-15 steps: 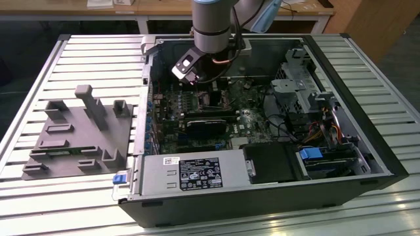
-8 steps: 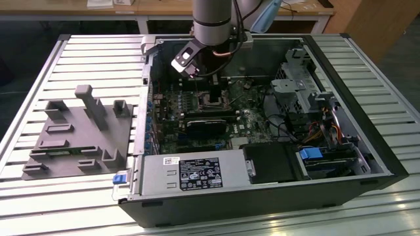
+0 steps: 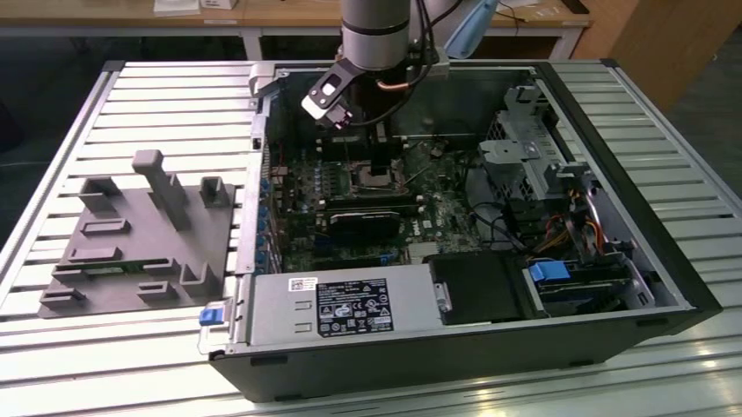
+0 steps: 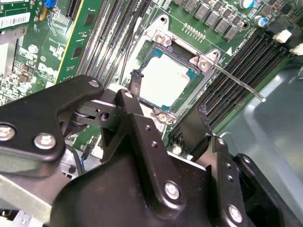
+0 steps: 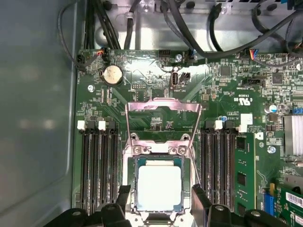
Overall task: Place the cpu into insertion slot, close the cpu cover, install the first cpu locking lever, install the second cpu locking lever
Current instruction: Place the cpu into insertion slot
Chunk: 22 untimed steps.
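from my seat i read the cpu (image 4: 165,80) as seated flat in the insertion slot (image 3: 374,178), silver top up. in the first wrist view the gripper (image 5: 161,195) hangs just over it. its jaws are spread wider than the chip and hold nothing, one finger on either side, which i take for a release stance. the cpu cover (image 5: 163,105) stands swung open beyond the socket, leaving the chip bare. one locking lever (image 4: 236,82) juts out unlatched.

Printed stickers and board markings, none readable.
A black-and-white sticker (image 3: 354,317) sits on the grey power supply box (image 3: 278,323). A white barcode label (image 4: 14,20) and tiny white lettering mark the green circuit board (image 5: 142,71).
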Motion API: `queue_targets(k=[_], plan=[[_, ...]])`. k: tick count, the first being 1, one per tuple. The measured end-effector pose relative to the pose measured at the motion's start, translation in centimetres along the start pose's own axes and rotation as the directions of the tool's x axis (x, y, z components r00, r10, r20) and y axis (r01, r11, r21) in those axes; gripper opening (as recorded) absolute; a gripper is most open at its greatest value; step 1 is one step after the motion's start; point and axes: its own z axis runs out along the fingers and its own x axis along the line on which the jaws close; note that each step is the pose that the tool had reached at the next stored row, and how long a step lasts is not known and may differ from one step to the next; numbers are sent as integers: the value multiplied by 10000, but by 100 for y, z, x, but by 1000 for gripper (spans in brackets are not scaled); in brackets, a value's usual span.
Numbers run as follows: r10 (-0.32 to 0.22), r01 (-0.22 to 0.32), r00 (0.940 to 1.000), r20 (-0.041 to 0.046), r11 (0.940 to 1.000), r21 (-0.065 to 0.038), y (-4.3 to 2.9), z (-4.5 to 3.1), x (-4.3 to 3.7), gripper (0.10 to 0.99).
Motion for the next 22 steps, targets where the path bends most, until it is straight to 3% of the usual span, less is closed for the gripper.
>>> queue_targets(k=[6, 8, 9, 11, 12, 14, 15, 17, 22], plan=[[0, 0, 10000, 1, 10000, 1, 0, -1, 0, 600], [0, 0, 10000, 2, 10000, 0, 0, -1, 0, 478], [0, 0, 10000, 1, 10000, 0, 0, -1, 0, 478], [0, 0, 10000, 1, 10000, 0, 0, -1, 0, 361], [0, 0, 10000, 1, 10000, 0, 0, -1, 0, 361], [0, 0, 10000, 1, 10000, 0, 0, -1, 0, 243], [0, 0, 10000, 1, 10000, -1, 0, 0, 0, 243], [0, 0, 10000, 1, 10000, -1, 0, -1, 0, 125], [0, 0, 10000, 1, 10000, -1, 0, -1, 0, 102]])
